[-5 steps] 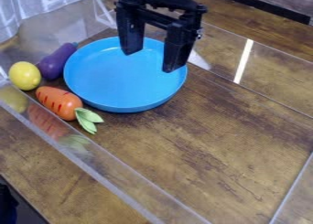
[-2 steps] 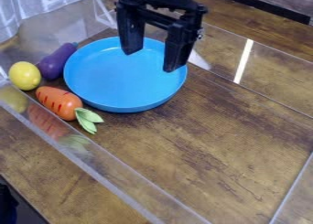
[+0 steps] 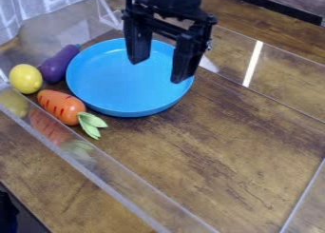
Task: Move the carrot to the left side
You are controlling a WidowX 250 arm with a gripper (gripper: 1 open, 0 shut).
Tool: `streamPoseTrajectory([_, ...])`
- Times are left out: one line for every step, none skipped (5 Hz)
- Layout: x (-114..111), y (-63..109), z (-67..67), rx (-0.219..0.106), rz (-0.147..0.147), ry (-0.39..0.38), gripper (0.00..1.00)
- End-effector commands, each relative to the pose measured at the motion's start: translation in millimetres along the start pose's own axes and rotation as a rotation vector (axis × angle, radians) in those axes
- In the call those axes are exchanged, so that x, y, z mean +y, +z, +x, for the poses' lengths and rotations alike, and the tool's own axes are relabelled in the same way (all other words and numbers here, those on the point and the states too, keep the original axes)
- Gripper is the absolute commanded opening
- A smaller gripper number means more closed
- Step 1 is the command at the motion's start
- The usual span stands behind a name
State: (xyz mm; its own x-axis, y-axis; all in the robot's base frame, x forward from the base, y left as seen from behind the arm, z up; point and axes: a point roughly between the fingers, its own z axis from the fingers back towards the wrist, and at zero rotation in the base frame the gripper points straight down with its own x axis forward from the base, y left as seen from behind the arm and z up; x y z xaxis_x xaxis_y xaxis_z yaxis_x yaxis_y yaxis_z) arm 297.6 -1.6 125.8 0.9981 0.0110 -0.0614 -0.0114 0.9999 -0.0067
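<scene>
The small orange carrot (image 3: 61,106) lies on the wooden table at the lower left, green leaves pointing down-right, just outside the rim of the blue plate (image 3: 114,96). My black gripper (image 3: 162,64) hangs over the plate's far right part, pointing straight down. Its two fingers stand wide apart with nothing between them. The carrot is well to the lower left of the gripper and untouched.
A yellow lemon-like toy (image 3: 26,79) and a purple eggplant toy (image 3: 57,63) sit left of the plate, close to the carrot. A clear plastic wall (image 3: 76,161) runs along the table's left and front edge. Bare wood fills the right half.
</scene>
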Motion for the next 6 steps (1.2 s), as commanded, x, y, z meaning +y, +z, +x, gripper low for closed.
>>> streamPoseTrajectory([-2, 9.2, 2.8, -0.033, 0.001, -0.017, 1.0])
streamPoseTrajectory([-1, 13.7, 2.4, -0.041, -0.007, -0.014, 1.0])
streamPoseTrajectory([0, 18.2, 2.1, -0.048, -0.014, -0.01, 1.0])
streamPoseTrajectory([1, 23.7, 1.7, -0.058, -0.021, -0.006, 1.0])
streamPoseTrajectory([2, 29.2, 1.4, -0.068, -0.029, -0.001, 1.0])
streamPoseTrajectory([4, 34.3, 0.8, -0.078, -0.037, 0.006, 1.0])
